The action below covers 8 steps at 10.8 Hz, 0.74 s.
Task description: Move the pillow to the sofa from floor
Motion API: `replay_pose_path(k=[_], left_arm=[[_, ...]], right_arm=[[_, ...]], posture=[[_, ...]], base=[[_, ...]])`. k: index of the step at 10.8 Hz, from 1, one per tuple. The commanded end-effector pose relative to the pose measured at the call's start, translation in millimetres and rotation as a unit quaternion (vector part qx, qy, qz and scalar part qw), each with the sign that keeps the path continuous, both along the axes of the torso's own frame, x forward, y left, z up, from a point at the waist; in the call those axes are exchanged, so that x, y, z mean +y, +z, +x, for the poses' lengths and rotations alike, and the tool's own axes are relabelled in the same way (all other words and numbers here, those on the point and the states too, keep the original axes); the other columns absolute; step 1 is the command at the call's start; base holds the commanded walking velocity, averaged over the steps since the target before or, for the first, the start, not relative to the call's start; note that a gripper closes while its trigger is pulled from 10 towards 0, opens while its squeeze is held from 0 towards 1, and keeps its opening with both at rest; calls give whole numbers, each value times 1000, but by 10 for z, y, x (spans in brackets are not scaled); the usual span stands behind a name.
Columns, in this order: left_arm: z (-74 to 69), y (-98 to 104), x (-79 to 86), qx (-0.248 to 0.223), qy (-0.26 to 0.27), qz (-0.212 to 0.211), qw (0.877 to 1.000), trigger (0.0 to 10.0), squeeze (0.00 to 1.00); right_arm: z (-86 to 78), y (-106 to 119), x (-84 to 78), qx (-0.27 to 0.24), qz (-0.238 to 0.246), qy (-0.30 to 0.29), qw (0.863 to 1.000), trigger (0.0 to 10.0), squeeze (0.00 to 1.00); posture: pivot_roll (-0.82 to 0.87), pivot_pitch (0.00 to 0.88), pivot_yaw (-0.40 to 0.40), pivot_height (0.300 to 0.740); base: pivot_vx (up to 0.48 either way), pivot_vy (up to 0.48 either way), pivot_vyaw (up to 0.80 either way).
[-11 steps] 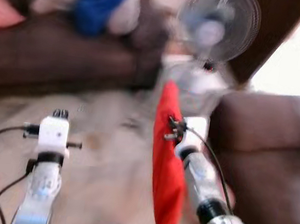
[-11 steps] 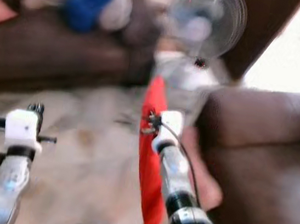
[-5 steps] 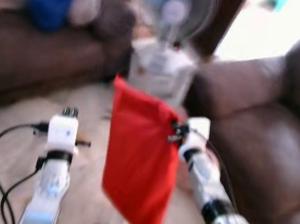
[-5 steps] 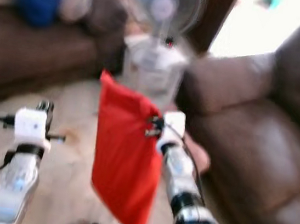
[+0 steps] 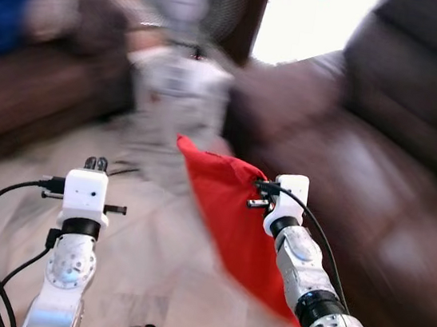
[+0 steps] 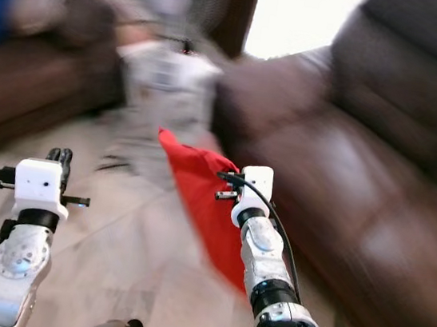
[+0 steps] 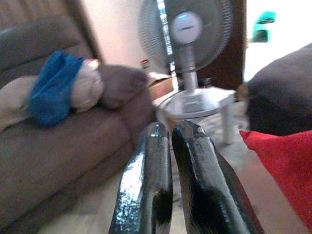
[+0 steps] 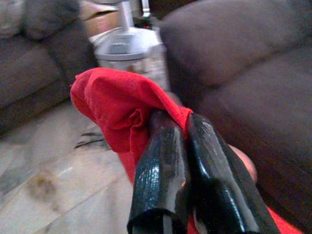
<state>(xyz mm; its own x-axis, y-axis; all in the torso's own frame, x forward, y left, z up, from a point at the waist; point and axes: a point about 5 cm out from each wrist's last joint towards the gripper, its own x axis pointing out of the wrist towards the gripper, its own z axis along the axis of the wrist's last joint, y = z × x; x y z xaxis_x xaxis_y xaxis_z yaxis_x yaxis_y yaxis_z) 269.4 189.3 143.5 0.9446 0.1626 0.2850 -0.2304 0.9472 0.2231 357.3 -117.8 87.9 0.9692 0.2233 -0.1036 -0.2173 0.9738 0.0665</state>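
above the floor (image 5: 148, 267), the red pillow (image 5: 231, 222) hangs by its upper edge from the right gripper (image 8: 178, 129), whose fingers (image 8: 161, 161) are pinched tight on the fabric. it dangles just beside the brown sofa (image 5: 377, 184). left gripper (image 7: 168, 134) is held out over the floor with fingers (image 7: 146, 185) nearly together, empty. a fan (image 7: 187, 29) stands beyond.

Red pillow (image 5: 232, 214) off the floor.
We see it hanging limp, pinched by one corner, trailing toward five o'clock beside the brown sofa (image 5: 380, 161).
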Motion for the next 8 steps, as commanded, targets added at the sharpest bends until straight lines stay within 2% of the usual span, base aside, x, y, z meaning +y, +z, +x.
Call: replay_pose_path(k=[1, 6, 8], left_arm=[[14, -3, -40, 5, -9, -2, 1000, 10000, 0], [60, 11, -60, 14, -31, 4, 999, 10000, 0], [50, -67, -44, 39, -46, -22, 998, 10000, 0]], right_arm=[[123, 322, -25, -71, 10, -7, 997, 10000, 0], [131, 331, -78, -73, 11, -20, 997, 10000, 0], [153, 389, -108, -82, 16, -17, 996, 10000, 0]], posture=[[200, 148, -68, 740], [197, 148, -56, 740], [197, 149, -56, 740]], base=[[0, 0, -750], [0, 0, -751], [0, 0, -728]])
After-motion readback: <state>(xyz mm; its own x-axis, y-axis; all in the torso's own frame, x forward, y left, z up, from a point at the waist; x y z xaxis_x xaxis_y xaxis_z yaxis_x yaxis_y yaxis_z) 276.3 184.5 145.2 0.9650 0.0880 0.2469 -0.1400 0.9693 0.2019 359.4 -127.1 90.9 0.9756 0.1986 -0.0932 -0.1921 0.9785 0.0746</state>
